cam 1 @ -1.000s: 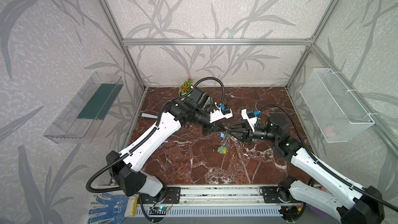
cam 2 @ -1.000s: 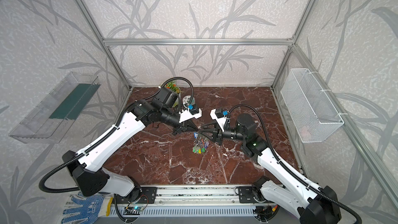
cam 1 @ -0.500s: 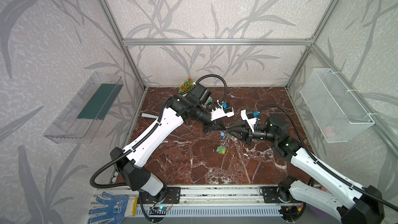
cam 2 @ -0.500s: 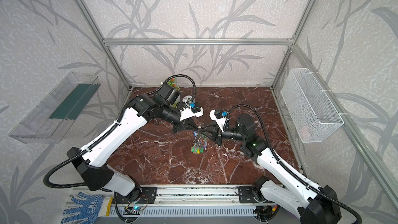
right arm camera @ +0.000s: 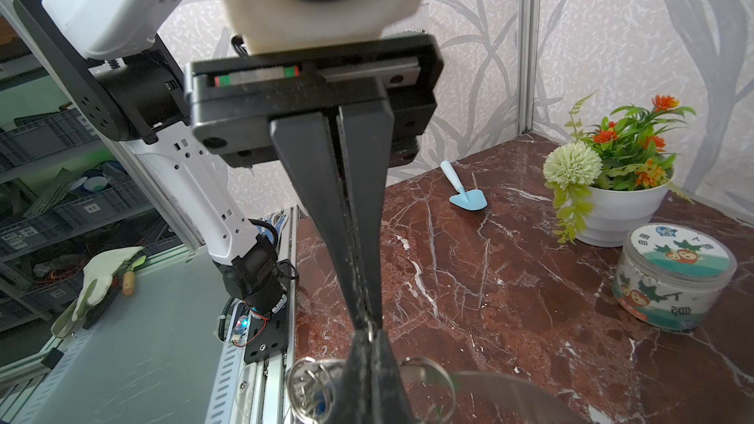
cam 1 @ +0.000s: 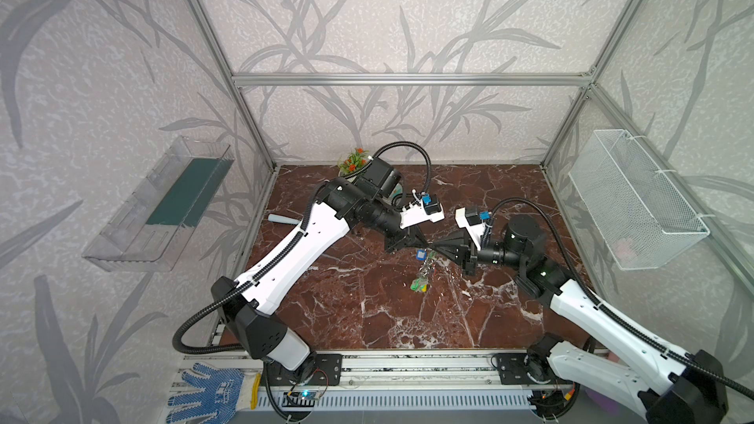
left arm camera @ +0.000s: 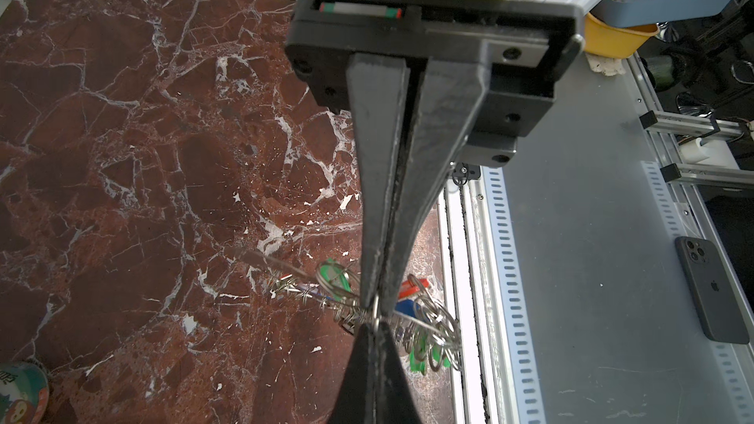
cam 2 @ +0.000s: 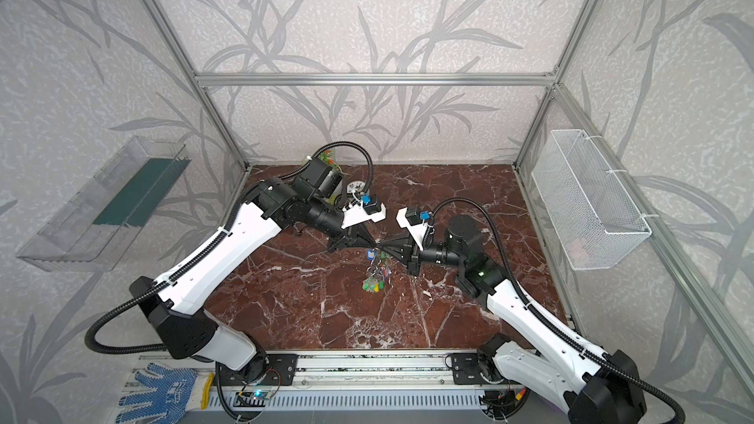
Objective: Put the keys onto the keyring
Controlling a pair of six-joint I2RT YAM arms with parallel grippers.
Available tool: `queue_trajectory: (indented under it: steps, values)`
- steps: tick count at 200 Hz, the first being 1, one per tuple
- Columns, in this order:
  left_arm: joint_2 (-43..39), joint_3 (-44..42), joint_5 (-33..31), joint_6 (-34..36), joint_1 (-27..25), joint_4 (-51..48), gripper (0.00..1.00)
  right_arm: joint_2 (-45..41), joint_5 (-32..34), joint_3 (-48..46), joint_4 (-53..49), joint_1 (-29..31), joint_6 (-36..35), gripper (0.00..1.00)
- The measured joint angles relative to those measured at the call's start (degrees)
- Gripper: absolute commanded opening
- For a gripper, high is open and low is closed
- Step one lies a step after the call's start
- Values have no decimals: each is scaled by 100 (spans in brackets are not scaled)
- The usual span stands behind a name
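Two grippers meet tip to tip over the middle of the marble table [cam 1: 367,312]. In both top views the left gripper [cam 1: 425,243] reaches in from 10 o'clock and the right gripper [cam 1: 435,245] from 3 o'clock, each with its jaws pressed together. The wrist views show a small ring [right arm camera: 369,327] nipped between both pairs of tips. Whether it belongs to a key or to the fringe of the keyring I cannot tell.

The keyring [cam 1: 427,269] hangs from that spot toward 6 o'clock in a top view, seemingly edge-on. It looks to carry keys already: a blue key [cam 1: 420,255] near the top, green keys [cam 1: 417,286] lowest, and a red key [left arm camera: 412,289] in the left wrist view.

Holding the bunch in the air probably lets its weight pull the tags clear, so one ring stands free. The two opposed grips suggest one arm steadies it while the other works the coil round. A slip would likely drop the whole bunch.
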Motion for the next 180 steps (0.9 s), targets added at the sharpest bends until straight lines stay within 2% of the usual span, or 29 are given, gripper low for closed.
queue_trajectory:
  steps: [20,41,78,104,144,180]
  values:
    - [-22,-63,2,-166,33,138,0,-2,87,0,13,0,31,0]
    - [-238,-494,31,-400,87,645,0,-4,210,-15,20,0,96,0]
    - [-782,-1368,184,-922,236,1672,11,17,225,-31,136,-2,280,0]
    - [-1147,-1862,280,-1231,417,2284,14,68,203,-70,337,-26,485,0]
    - [-1373,-2446,420,-1652,485,3036,25,166,142,-90,549,-46,695,0]
    - [-1405,-2745,525,-1958,485,3451,28,186,131,-90,632,-57,778,0]
